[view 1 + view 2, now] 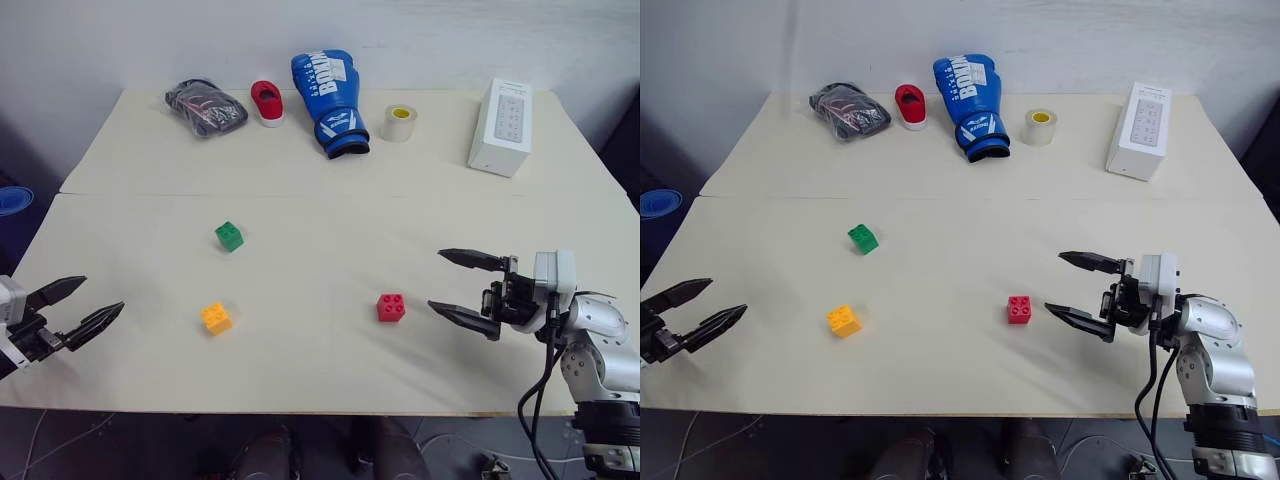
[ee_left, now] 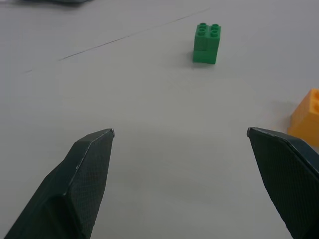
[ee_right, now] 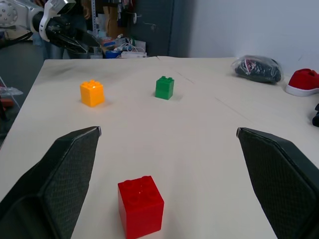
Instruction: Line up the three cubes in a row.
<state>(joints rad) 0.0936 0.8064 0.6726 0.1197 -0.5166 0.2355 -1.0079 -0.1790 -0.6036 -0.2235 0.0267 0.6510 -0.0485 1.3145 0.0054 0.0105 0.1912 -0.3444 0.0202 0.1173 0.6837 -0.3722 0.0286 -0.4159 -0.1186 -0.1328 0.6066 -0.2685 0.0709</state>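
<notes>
Three studded cubes rest on the cream table (image 1: 330, 200). The green cube (image 1: 229, 236) lies left of centre, the yellow-orange cube (image 1: 216, 318) sits nearer the front edge below it, and the red cube (image 1: 391, 307) stands right of centre. My right gripper (image 1: 457, 283) is open, pointing left at the red cube from a short gap, nothing between its fingers. The right wrist view has the red cube (image 3: 141, 206) just ahead of the spread fingers. My left gripper (image 1: 82, 305) hangs open at the table's left edge, well left of the yellow-orange cube (image 2: 307, 118), empty.
Along the back edge lie a dark bag (image 1: 206, 106), a red-and-white oval object (image 1: 267, 102), a blue boxing glove (image 1: 330, 100), a roll of tape (image 1: 400, 122) and a tall white box (image 1: 501, 126). A blue object (image 1: 14, 200) sits off the table's left side.
</notes>
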